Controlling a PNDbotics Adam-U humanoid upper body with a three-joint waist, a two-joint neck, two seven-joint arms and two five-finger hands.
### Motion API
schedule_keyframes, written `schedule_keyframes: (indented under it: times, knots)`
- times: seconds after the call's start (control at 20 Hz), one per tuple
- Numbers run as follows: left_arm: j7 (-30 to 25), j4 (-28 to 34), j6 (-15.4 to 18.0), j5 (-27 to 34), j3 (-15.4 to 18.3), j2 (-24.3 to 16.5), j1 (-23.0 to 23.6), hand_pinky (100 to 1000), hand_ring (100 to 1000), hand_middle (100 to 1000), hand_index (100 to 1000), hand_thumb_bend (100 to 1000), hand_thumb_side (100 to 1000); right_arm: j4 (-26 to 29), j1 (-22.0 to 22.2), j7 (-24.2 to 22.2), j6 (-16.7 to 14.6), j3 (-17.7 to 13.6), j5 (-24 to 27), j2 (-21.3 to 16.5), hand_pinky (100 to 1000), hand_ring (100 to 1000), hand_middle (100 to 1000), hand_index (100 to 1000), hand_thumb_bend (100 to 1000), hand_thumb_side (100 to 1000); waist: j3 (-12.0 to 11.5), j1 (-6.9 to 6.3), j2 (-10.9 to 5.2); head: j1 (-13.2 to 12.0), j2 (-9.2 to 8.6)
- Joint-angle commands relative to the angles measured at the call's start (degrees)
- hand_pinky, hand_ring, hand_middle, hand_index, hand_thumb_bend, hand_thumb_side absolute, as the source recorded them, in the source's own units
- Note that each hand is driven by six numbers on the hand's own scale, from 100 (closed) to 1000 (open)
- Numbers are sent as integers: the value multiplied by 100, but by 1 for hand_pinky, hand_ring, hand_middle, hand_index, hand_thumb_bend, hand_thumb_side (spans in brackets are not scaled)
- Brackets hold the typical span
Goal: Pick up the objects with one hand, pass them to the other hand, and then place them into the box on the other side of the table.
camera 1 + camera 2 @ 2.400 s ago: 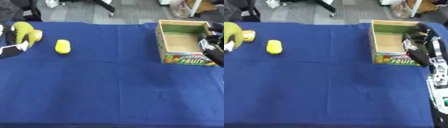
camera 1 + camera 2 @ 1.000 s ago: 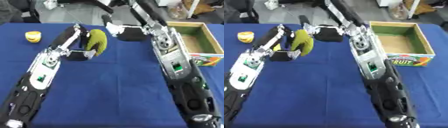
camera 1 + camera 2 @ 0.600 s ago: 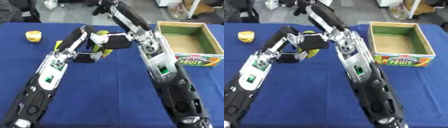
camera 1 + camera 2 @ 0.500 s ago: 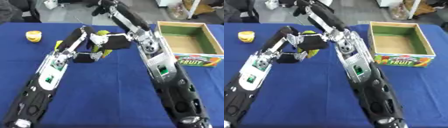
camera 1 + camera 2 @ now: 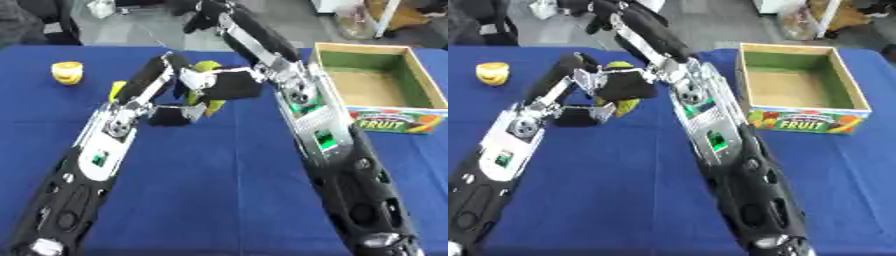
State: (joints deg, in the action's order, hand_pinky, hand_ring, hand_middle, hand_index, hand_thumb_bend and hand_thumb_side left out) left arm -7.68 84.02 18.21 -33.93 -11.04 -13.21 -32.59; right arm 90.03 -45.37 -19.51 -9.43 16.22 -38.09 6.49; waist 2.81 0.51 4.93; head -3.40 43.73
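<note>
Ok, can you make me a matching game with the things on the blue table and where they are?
Things:
1. cardboard box
2. small yellow thing
3. yellow-green thing
4. left hand

Places:
A. between the two hands, mid-table
B. far left, alone on the cloth
C. right side, open and empty
D. just below the right hand

Pairs: 1-C, 2-B, 3-A, 4-D
</note>
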Motion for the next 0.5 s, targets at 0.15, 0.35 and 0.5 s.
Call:
schedule_keyframes:
  times: [0.15,0.35,0.5]
  knots:
    - [87,170,-109,102,197,-114,17,519,236,203,336,100,186,258,-24,149,89,-210,-81,-52,808,752,820,927,197,399,12,51,-88,50,-68]
    - [188,323,-246,252,385,-198,121,518,237,204,335,100,186,466,104,363,250,-488,-89,-171,805,750,817,925,200,398,21,49,-95,96,-112]
    - [260,465,-350,391,524,-267,179,517,238,205,336,100,184,582,219,559,399,-717,-125,-231,801,746,815,922,203,397,27,41,-98,118,-138]
